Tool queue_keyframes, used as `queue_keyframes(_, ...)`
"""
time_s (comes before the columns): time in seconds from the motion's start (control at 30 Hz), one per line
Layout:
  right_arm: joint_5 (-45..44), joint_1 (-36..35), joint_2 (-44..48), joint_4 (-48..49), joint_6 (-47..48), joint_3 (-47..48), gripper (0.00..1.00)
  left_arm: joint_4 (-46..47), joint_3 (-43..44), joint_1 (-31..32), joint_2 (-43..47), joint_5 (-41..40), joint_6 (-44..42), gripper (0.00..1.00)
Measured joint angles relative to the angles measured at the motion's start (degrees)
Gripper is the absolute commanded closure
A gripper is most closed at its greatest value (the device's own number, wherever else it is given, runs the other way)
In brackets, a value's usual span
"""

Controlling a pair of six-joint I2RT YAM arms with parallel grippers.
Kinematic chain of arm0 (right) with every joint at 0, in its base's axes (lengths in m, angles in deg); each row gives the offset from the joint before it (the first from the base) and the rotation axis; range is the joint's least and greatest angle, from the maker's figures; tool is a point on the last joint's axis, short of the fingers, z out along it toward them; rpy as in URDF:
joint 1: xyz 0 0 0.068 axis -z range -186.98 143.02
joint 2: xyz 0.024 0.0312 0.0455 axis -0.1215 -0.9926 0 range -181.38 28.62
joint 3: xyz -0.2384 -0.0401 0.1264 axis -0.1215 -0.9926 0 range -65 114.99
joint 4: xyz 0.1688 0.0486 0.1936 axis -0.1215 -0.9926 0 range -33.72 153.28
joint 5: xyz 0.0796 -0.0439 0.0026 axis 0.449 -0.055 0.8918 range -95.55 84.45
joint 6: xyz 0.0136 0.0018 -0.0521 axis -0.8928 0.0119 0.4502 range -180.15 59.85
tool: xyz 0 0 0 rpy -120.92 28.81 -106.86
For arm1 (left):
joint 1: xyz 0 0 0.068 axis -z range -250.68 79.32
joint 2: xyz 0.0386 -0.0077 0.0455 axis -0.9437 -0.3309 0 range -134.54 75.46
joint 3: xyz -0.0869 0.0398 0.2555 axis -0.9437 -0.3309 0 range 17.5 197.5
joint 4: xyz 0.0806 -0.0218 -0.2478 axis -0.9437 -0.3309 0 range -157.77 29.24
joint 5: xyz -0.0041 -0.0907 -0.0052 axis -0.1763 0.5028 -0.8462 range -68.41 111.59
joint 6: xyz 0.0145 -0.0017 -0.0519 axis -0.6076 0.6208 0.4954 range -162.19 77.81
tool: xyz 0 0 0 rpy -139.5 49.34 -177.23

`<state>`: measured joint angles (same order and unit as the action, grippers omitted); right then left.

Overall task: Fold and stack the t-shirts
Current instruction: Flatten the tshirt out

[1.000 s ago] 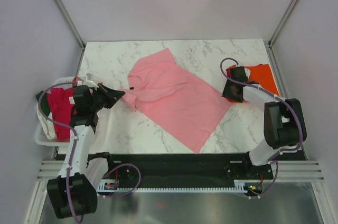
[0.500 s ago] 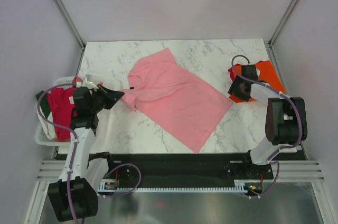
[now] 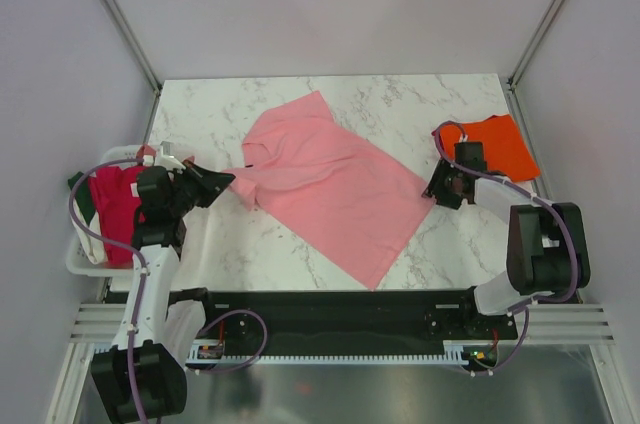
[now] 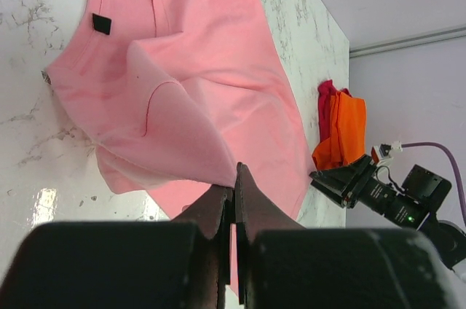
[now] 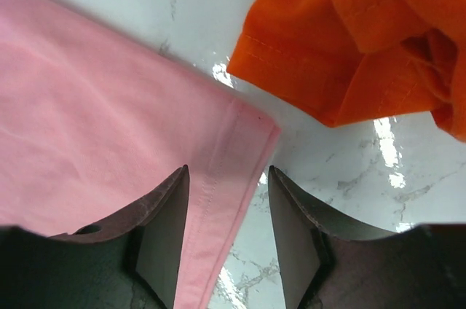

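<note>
From above, the pink t-shirt lies spread diagonally in the middle of the marble table. The orange t-shirt is at the far right, and a crimson t-shirt is in the basket on the left. Left wrist view — the left gripper is pressed together, pinching the pink t-shirt's lifted left edge. Right wrist view — the right gripper stands spread, fingers either side of the pink hem corner, near the orange t-shirt

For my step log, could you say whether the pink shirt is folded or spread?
Spread: the pink shirt lies flat at full length on the table, no fold made.
</note>
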<state>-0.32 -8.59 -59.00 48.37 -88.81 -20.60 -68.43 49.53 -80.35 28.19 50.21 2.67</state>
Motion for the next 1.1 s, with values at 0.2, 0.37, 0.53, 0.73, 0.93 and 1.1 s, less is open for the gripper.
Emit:
queue_keyframes(0.2, -0.1, -1.7, -2.3, 2.0, -1.0, 0.6, 0.93, 0.0, 0.0, 0.0, 0.0, 0.1, 0.0, 0.98)
queue_keyframes(0.37, -0.9, -2.6, -11.7, 0.7, -1.6, 11.3, 1.00, 0.5, -1.5, 0.0, 0.1, 0.5, 0.0, 0.98)
queue_keyframes(0.53, -3.9, -2.6, -25.0, -4.5, -1.6, 32.3, 1.00, 3.1, -8.0, 0.0, 1.1, 1.6, 1.2, 0.98)
queue_keyframes(0.73, -7.2, -2.6, -39.8, -10.4, -2.2, 60.3, 0.40, 9.6, -18.9, 2.2, 1.0, 1.8, 5.4, 0.98)
queue_keyframes(0.93, -7.3, -3.2, -36.2, -10.8, -1.1, 54.9, 0.23, 12.1, -20.9, 10.0, -1.9, -0.3, 6.1, 0.88)
queue_keyframes(1.1, -7.6, -5.9, -22.3, -11.3, 1.3, 37.0, 0.19, 12.0, -21.2, 10.7, -2.8, -2.1, 5.9, 0.71)
